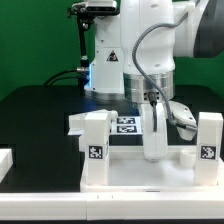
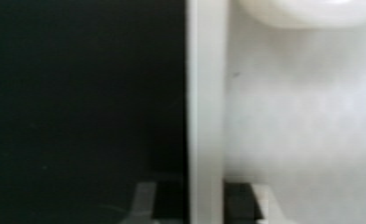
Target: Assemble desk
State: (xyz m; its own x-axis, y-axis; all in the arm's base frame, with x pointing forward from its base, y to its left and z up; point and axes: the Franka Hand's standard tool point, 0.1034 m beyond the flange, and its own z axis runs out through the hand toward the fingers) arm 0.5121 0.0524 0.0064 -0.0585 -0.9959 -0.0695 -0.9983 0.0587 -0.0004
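The desk's white panel [image 1: 140, 172] lies flat at the front of the black table. A tagged white leg [image 1: 95, 138] stands upright on it at the exterior view's left, and another [image 1: 208, 137] at the right. My gripper [image 1: 156, 118] reaches down over the panel's middle and is shut on its thin raised back rim. In the wrist view this rim is a white bar [image 2: 206, 100] running out from between my two dark fingertips [image 2: 162, 203]. The panel's white face [image 2: 304, 120] fills one side and the black table [image 2: 73, 100] the other.
The marker board [image 1: 125, 124] lies flat on the table just behind the panel, near the arm's base. A small white piece [image 1: 4, 160] shows at the exterior view's left edge. A green backdrop stands behind the table.
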